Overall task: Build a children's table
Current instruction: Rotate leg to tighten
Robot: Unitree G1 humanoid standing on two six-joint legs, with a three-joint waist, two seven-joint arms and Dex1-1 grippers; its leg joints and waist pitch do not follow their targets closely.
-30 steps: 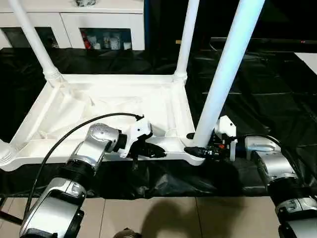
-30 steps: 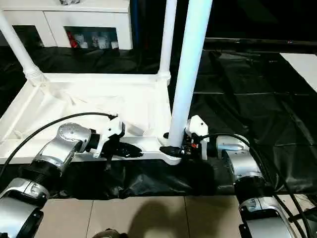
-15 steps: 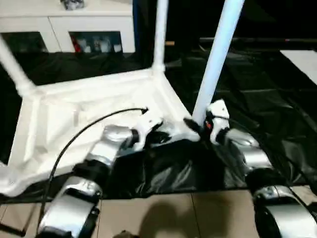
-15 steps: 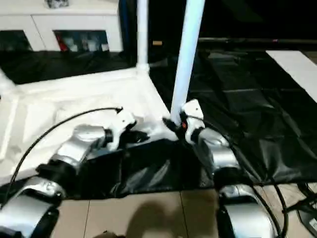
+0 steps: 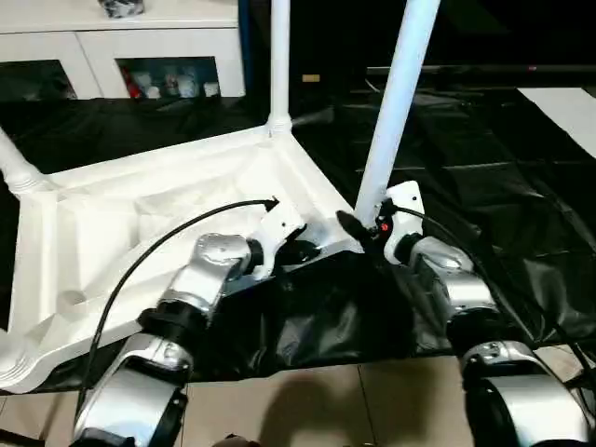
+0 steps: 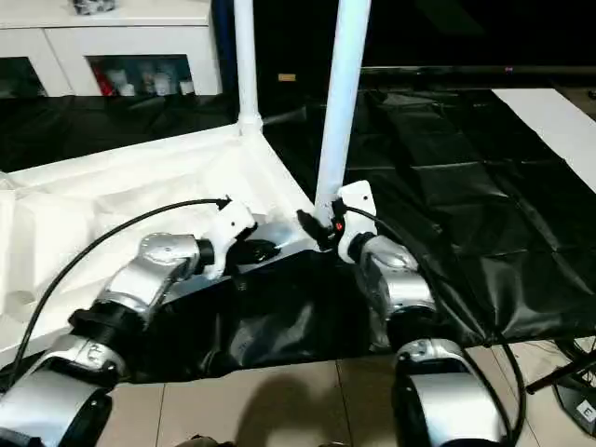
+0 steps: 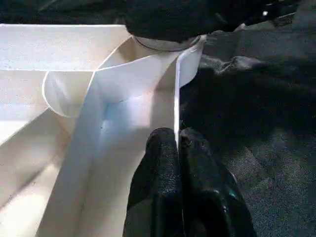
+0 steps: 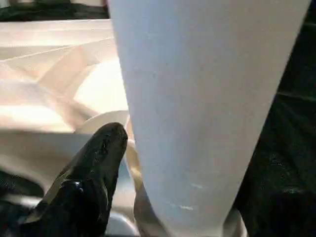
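Observation:
The children's table lies upside down, its ribbed white top (image 5: 140,214) on a black sheet. One leg (image 5: 396,102) stands in the near right corner socket, another (image 5: 279,56) at the far corner, a third (image 5: 14,168) at the left. My left gripper (image 5: 303,250) is shut on the thin front rim (image 7: 177,98) of the top, beside that near right corner. My right gripper (image 5: 363,228) is at the base of the near leg (image 8: 197,98). It is open, with one finger (image 8: 98,163) just off the leg's side and the other hidden behind the leg.
A white cabinet (image 5: 140,47) with glass doors stands at the back. The black sheet (image 5: 484,140) spreads wide to the right, with a white patch (image 5: 568,102) at its far right. Tiled floor (image 5: 326,400) lies in front. A black cable (image 5: 140,270) loops over my left forearm.
The camera has shifted. The table top has swung against the cabinet, its right end now farther away. My right gripper's jaws have widened around the leg. My left gripper still pinches the rim.

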